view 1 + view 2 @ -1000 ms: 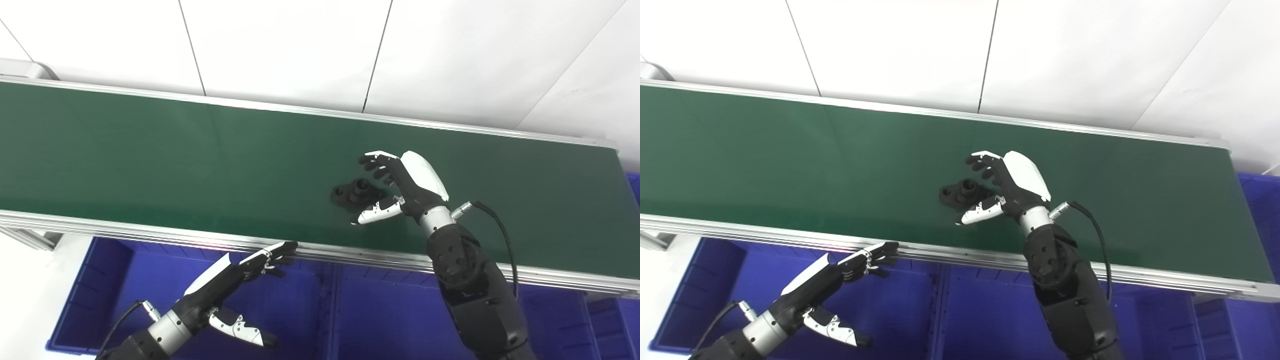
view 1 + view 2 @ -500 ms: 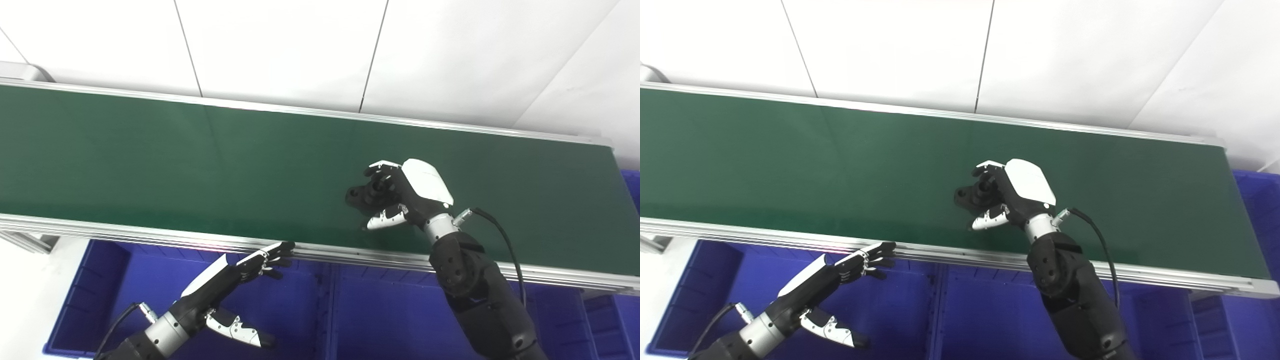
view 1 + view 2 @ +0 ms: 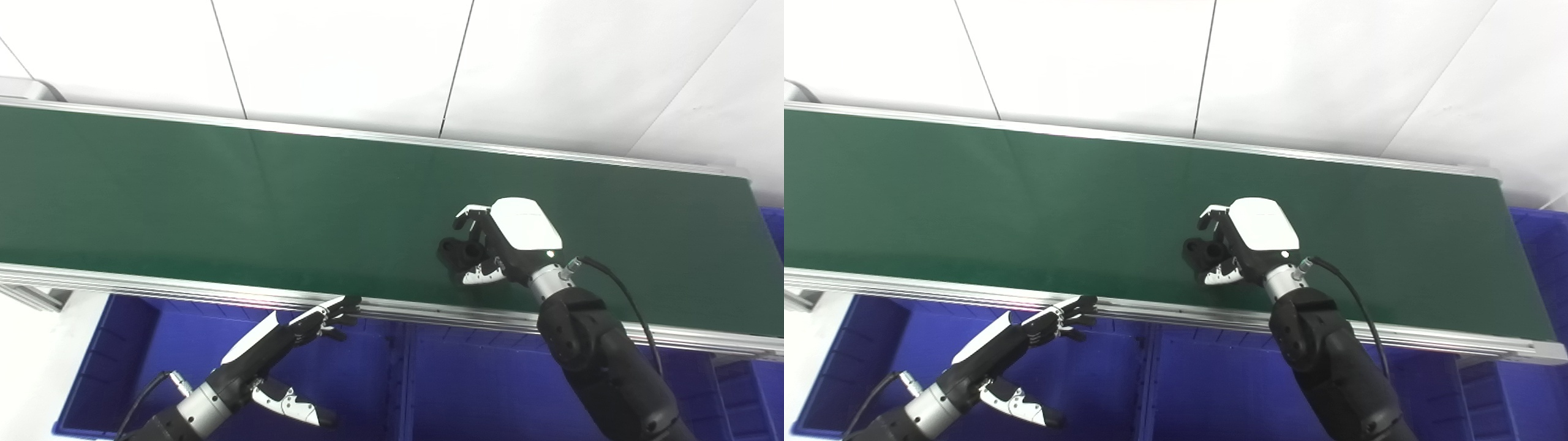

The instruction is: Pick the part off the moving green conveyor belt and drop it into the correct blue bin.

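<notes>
The right hand (image 3: pixel 502 245) is curled around the black part (image 3: pixel 456 252), fingers over its far side and thumb at its near side, with the part resting on the green conveyor belt (image 3: pixel 245 196) at about 4 o'clock from the belt's centre. The grasp looks partial: only the part's 9 o'clock end shows beyond the fingers, and whether it is clamped firmly cannot be told. A shallow hold on a moving belt may let the part slip or twist on lifting. The left hand (image 3: pixel 288 334) hovers open and empty over the blue bin (image 3: pixel 153 343) at 7 o'clock.
</notes>
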Tool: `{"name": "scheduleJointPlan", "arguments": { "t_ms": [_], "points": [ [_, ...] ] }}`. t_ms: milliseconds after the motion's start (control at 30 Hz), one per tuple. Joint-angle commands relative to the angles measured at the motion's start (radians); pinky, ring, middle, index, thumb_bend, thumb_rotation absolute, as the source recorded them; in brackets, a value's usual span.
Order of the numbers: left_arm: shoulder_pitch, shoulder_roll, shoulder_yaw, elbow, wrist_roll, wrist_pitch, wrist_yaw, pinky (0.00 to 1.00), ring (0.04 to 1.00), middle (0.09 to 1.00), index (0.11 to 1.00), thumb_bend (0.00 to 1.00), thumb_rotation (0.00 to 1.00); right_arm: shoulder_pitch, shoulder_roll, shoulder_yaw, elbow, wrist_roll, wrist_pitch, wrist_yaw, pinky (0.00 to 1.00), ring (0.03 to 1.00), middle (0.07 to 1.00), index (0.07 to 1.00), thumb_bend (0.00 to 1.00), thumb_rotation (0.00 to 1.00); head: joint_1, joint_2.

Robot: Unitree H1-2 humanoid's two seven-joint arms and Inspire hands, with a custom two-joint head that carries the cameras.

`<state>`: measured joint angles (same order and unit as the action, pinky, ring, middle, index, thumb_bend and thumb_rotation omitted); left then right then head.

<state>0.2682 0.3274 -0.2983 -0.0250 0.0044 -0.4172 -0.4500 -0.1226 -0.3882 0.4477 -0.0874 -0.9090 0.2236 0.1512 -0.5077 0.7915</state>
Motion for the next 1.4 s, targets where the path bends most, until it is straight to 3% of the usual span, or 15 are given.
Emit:
{"name": "scheduleJointPlan", "arguments": {
  "t_ms": [0,133,333,567,667,767,1033,1133,1367],
  "points": [
    [-0.003,0.009,0.006,-0.031,-0.020,-0.020,0.001,0.76,0.857,0.911,0.933,0.76,0.28,-0.015,-0.013,0.010,-0.026,-0.017,-0.048,0.011,0.41,0.442,0.487,0.644,0.53,0.00,0.001,0.001],
    [-0.004,0.009,0.008,-0.032,-0.009,-0.023,0.005,0.77,0.860,0.913,0.932,0.77,0.29,-0.020,-0.021,0.012,-0.043,-0.028,-0.058,0.019,0.39,0.454,0.476,0.625,0.53,0.00,0.000,0.000],
    [-0.005,0.008,0.005,-0.035,-0.011,-0.020,0.004,0.77,0.860,0.913,0.933,0.76,0.28,-0.004,-0.013,0.000,-0.092,-0.039,-0.051,0.013,0.47,0.448,0.493,0.611,0.53,0.00,0.003,0.004],
    [-0.006,0.004,0.004,-0.030,-0.022,-0.019,0.002,0.78,0.868,0.917,0.930,0.77,0.27,0.056,0.049,-0.055,-0.261,-0.058,-0.015,0.027,0.47,0.461,0.484,0.590,0.53,0.00,0.003,0.005],
    [-0.006,0.004,0.004,-0.032,-0.021,-0.014,0.002,0.79,0.873,0.920,0.932,0.77,0.27,0.081,0.083,-0.081,-0.322,-0.073,-0.007,0.032,0.45,0.444,0.483,0.510,0.52,0.00,0.003,0.005],
    [-0.007,0.004,0.003,-0.035,-0.027,-0.006,0.000,0.80,0.880,0.923,0.933,0.77,0.27,0.108,0.114,-0.107,-0.378,-0.084,-0.008,0.034,0.31,0.432,0.485,0.491,0.52,0.00,0.007,0.009],
    [-0.005,-0.003,0.002,-0.047,-0.019,0.005,0.005,0.79,0.873,0.922,0.932,0.77,0.27,0.236,0.183,-0.141,-0.478,-0.111,-0.039,0.020,0.27,0.441,0.476,0.488,0.52,0.00,0.018,0.017],
    [-0.005,-0.004,-0.001,-0.050,-0.032,0.010,0.000,0.79,0.875,0.924,0.933,0.76,0.26,0.322,0.201,-0.136,-0.494,-0.097,-0.041,0.018,0.21,0.441,0.476,0.488,0.52,0.00,0.020,0.021],
    [-0.001,-0.004,0.002,-0.069,-0.025,0.019,0.007,0.77,0.864,0.921,0.930,0.76,0.26,0.530,0.226,-0.096,-0.502,-0.096,-0.068,-0.011,0.17,0.435,0.482,0.488,0.52,0.00,0.019,0.036]
  ]
}}
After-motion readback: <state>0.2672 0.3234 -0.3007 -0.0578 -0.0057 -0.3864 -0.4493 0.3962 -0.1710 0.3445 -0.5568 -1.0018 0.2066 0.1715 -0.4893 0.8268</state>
